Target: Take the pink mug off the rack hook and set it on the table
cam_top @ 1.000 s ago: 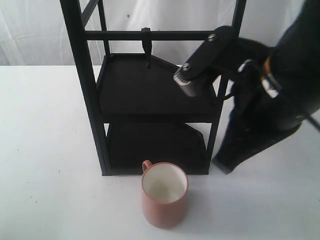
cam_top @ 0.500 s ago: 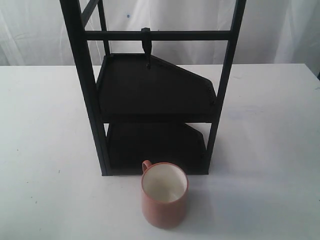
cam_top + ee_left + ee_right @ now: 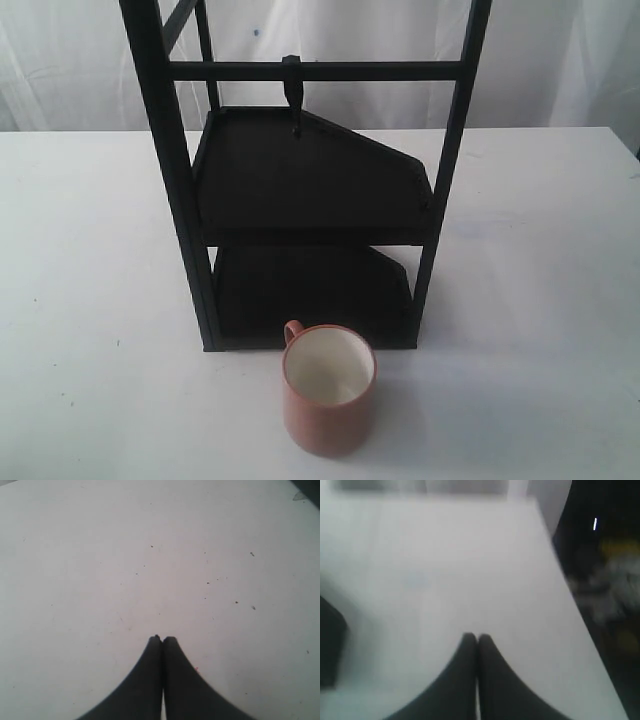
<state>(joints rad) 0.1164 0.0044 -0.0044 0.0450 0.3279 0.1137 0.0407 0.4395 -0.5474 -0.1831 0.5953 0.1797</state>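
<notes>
The mug (image 3: pixel 329 390) stood upright on the table (image 3: pixel 90 300), just in front of the rack (image 3: pixel 180 200), off the hook (image 3: pixel 292 95). The left gripper (image 3: pixel 162 639) and right gripper (image 3: pixel 472 637) were pressed together, empty, above the table; neither wrist view showed the mug, so the nearer arm could not be told.

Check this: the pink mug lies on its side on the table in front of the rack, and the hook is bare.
Not quite: the pink mug stands upright, mouth up, as the exterior view shows. It is on the table in front of the rack, and the rack hook is bare.
</notes>
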